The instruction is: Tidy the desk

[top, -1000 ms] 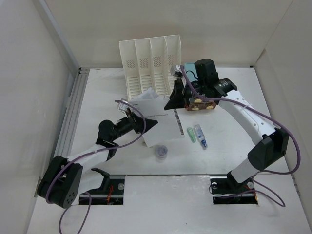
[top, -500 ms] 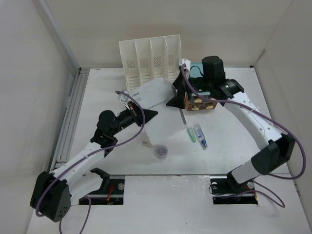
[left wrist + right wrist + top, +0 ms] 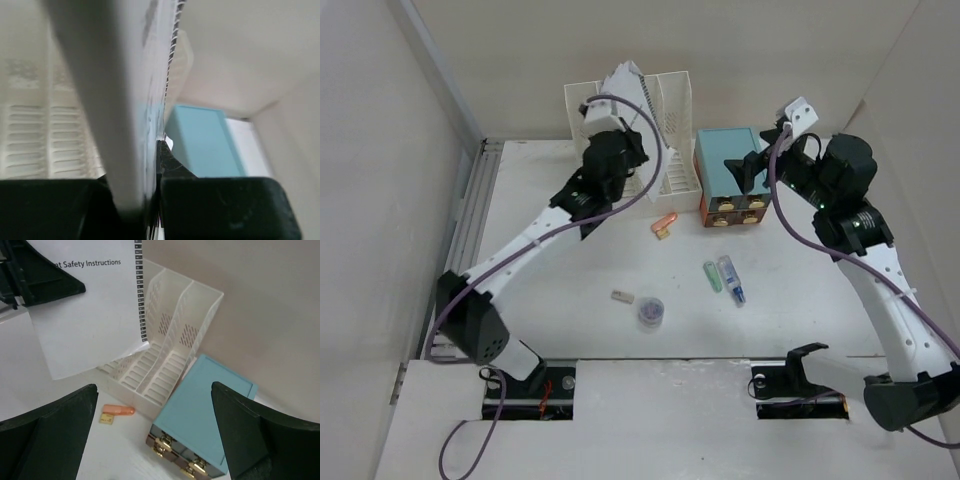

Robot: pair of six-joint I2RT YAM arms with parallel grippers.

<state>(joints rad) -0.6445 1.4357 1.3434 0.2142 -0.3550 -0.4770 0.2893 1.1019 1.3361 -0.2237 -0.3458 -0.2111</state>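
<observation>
The desk (image 3: 570,330) is the wide white tabletop. My left gripper (image 3: 625,125) is raised over the white slotted file rack (image 3: 670,120) and shut on a white spiral-bound booklet (image 3: 623,80). In the left wrist view the booklet (image 3: 125,100) runs edge-on between the closed fingers of the left gripper (image 3: 157,150). The right wrist view shows its cover (image 3: 85,315), printed "Safety Instructions", hanging above the rack (image 3: 170,355). My right gripper (image 3: 752,168) is open and holds nothing, above the teal-topped drawer box (image 3: 728,170); the right wrist view shows the gripper (image 3: 155,405) spread wide over the box (image 3: 205,405).
An orange stick (image 3: 665,220) lies in front of the rack. A green tube (image 3: 712,276), a clear blue tube (image 3: 731,279), a small purple round pot (image 3: 650,312) and a beige chip (image 3: 622,297) lie mid-desk. Grey rails (image 3: 470,220) run along the left edge.
The left gripper shut on the booklet and took it from the right gripper in mid-air up to above the rack. The right gripper let go, opened and drew back to the right.
</observation>
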